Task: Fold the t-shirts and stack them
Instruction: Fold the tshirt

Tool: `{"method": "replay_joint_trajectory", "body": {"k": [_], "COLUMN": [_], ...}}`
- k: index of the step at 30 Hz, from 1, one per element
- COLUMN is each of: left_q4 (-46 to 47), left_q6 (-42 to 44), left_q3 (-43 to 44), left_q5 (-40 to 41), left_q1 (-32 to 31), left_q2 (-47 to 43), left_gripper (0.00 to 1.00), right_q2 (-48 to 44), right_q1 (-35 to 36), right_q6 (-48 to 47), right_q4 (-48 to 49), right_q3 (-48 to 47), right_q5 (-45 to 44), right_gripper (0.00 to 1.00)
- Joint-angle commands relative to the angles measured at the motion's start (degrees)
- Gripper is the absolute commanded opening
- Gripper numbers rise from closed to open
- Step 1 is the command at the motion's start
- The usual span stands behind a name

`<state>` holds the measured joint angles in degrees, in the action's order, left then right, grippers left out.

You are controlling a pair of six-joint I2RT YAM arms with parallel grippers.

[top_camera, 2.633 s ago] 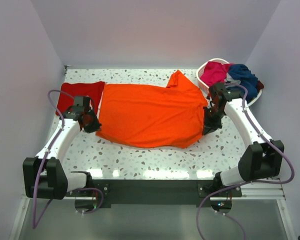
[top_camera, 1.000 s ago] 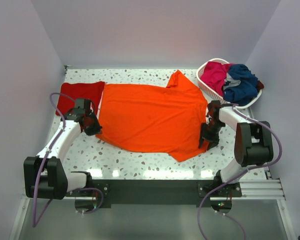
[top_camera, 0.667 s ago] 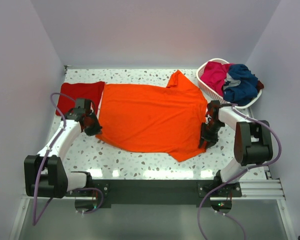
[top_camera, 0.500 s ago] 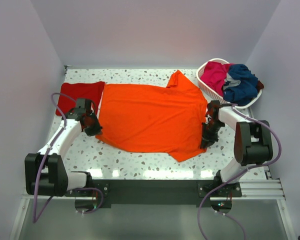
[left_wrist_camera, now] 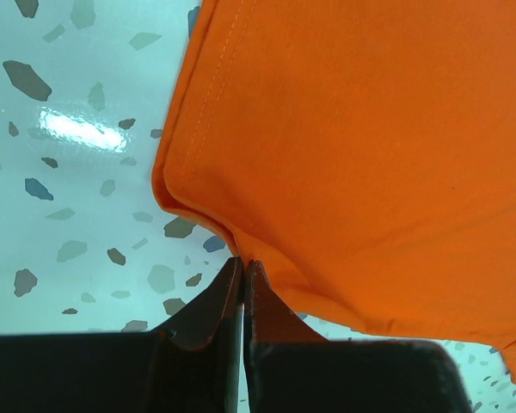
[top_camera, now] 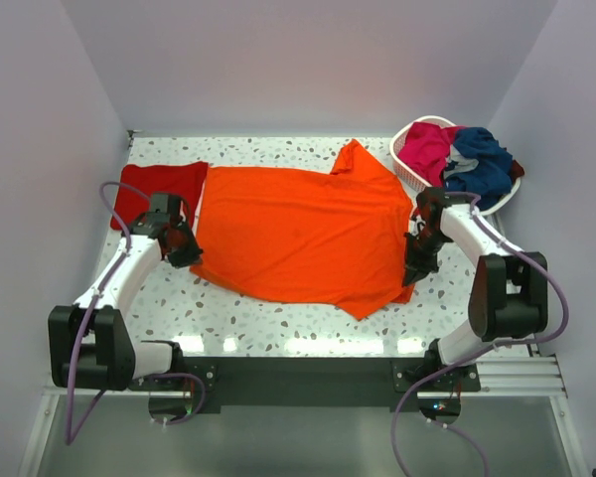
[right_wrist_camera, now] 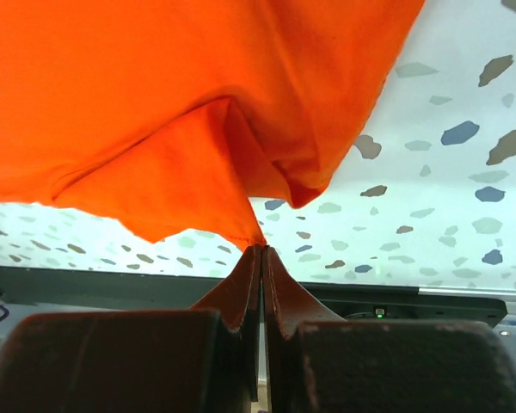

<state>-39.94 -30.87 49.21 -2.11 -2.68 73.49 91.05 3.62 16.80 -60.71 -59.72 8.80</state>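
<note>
**Orange tee pinched at both ends**

From above, the orange t-shirt (top_camera: pixel 298 234) lies spread on the speckled table (top_camera: pixel 268 149), with the red t-shirt (top_camera: pixel 151 184) just beside it on the left. The white basket (top_camera: pixel 401 167) holds the magenta tee (top_camera: pixel 429 142) and the navy tee (top_camera: pixel 482 159).

The left wrist view shows the left gripper (left_wrist_camera: pixel 242 268) closed on the orange hem.

The right wrist view shows the right gripper (right_wrist_camera: pixel 261 254) clamping a bunched orange corner.

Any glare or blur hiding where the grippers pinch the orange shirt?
Top external: glare strips on the table, clear of the orange shirt. Left wrist: one glare patch on the table, left gripper pinch visible. Right wrist: no hotspot, right gripper pinch clear.
</note>
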Motion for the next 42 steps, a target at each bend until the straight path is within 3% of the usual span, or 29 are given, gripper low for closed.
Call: {"method": "replay_joint_trajectory", "body": {"k": [1, 12, 19, 30, 38, 42], "left_q4": [-0.22, -3.91, -5.23, -12.00, -18.94, -17.10], "left_q6": [0.20, 1.34, 2.49, -0.94, -2.44, -3.49], "left_q3": [2.47, 3.79, 2.56, 0.71, 3.08, 3.26], "left_q5": [0.97, 1.14, -0.26, -0.71, 1.22, 0.62], "left_q1": [0.39, 0.39, 0.39, 0.39, 0.39, 0.39], "left_q2": [-1.77, -5.90, -8.98, -21.19, -26.55, -24.29], "left_gripper": [0.00, 0.00, 0.00, 0.00, 0.00, 0.00], "right_q2": [-2.98, -7.02, -14.31, -26.79, -28.30, -24.26], "right_q1": [-0.01, 0.34, 1.39, 3.33, 4.56, 4.56], "right_q6": [-2.02, -0.54, 3.24, 4.21, 5.00, 5.35], "right_q4": [-5.46, -9.86, -12.50, -24.27, -26.04, -22.10], "right_q3": [-3.82, -8.92, -9.53, -8.74, -7.86, -9.53], "right_q5": [1.49, 6.41, 5.44, 3.42, 4.56, 6.31], "right_gripper": [0.01, 0.00, 0.00, 0.00, 0.00, 0.00]}}
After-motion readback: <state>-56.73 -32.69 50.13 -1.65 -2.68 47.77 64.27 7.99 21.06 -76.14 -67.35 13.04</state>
